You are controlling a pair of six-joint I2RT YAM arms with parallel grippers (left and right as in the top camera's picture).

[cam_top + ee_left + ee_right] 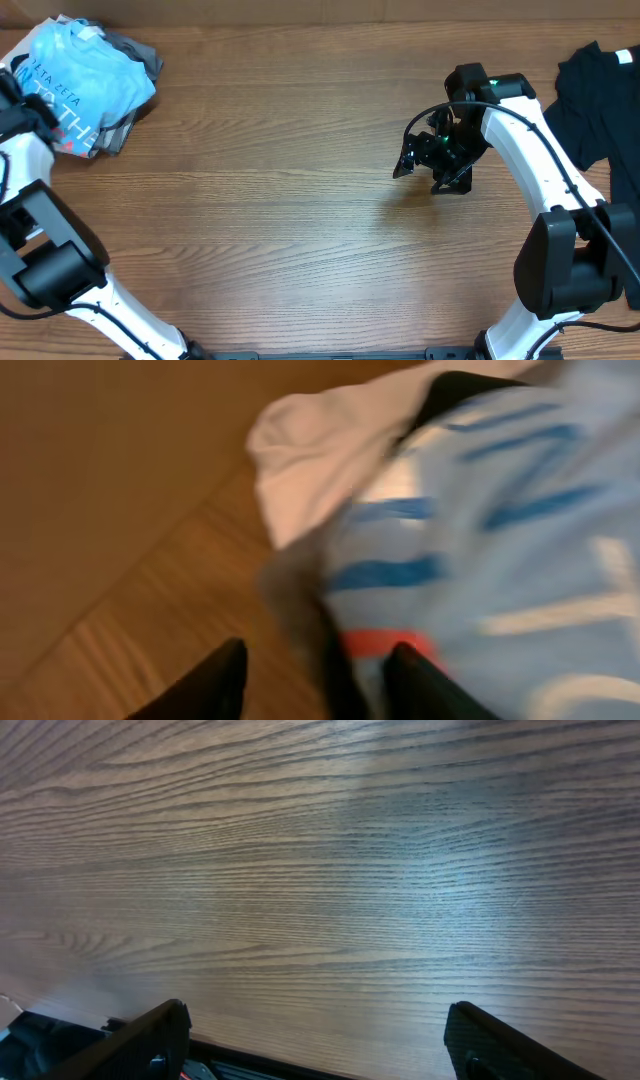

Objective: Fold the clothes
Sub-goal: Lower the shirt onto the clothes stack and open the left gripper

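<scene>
While left hand (318, 672) sits parted at the blue shirt (85, 75), a caught hem could drag it askew; right hand (315, 1040) open, empty.

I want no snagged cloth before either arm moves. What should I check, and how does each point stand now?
1. Right gripper open: ok.
2. Table beneath it bare: ok.
3. Left gripper clear of the light blue T-shirt: cannot tell; jaws apart, a cloth edge lies between them, picture blurred.
4. Light blue T-shirt lying on the stack: ok.
5. Black garment wholly in view: not ok, cut off by the frame's edge.
</scene>
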